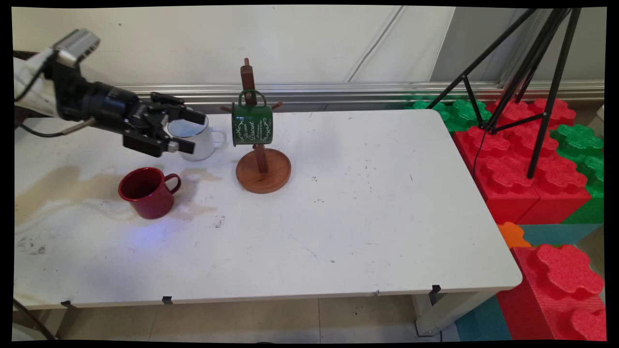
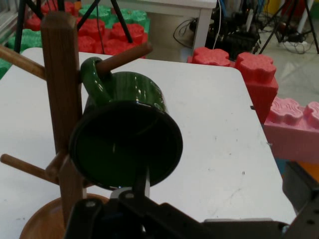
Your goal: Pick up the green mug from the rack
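Currently the end effector [image 1: 186,130] is off the desk [image 1: 367,217] at upper left, pointing sideways toward the wooden mug tree [image 1: 261,154]. Fingers [image 1: 193,116] spread well apart, nothing between them, no grip on anything. White mug [image 1: 198,140] sits directly behind the fingers in the main view and is partly hidden by them; can't tell if there's contact. Its handle points toward the mug tree.

Green mug [image 1: 252,123] hangs by its handle on an upper peg of the mug tree, just right of the end effector, not touching it. White lettering on its side. In the hand view the green mug [image 2: 127,139] is dead centre with its open mouth facing the camera, tree post [image 2: 62,84] on its left, round wooden base at bottom left.

Red mug [image 1: 147,192] stands upright on the desk, nearer the camera than the end effector, apart from it, handle to the right. Brownish shadow of the arm falls on the desk around and left of it.

Off the desk's right edge: red and green foam blocks [image 1: 522,159] with a black tripod [image 1: 532,82] standing on them.
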`<action>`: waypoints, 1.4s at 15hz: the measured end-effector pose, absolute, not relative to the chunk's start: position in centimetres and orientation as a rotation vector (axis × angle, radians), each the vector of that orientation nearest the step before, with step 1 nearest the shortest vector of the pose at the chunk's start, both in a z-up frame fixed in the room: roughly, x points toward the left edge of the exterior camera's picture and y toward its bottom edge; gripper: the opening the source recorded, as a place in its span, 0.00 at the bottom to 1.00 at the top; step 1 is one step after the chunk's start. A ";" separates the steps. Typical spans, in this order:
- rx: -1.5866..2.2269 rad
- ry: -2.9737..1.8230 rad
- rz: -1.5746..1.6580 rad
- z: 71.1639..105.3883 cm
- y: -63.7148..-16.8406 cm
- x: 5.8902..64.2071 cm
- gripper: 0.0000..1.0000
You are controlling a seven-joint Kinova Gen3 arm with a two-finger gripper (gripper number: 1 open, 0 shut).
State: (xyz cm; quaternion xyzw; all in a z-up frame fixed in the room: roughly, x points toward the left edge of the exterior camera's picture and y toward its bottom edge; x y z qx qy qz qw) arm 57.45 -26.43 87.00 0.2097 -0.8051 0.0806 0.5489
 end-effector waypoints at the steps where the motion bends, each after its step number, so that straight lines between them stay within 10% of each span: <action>1: 0.502 -1.901 0.187 86.6 -26.7 57.1 1.00; 21: 0.616 -1.754 0.144 81.7 -30.5 52.2 1.00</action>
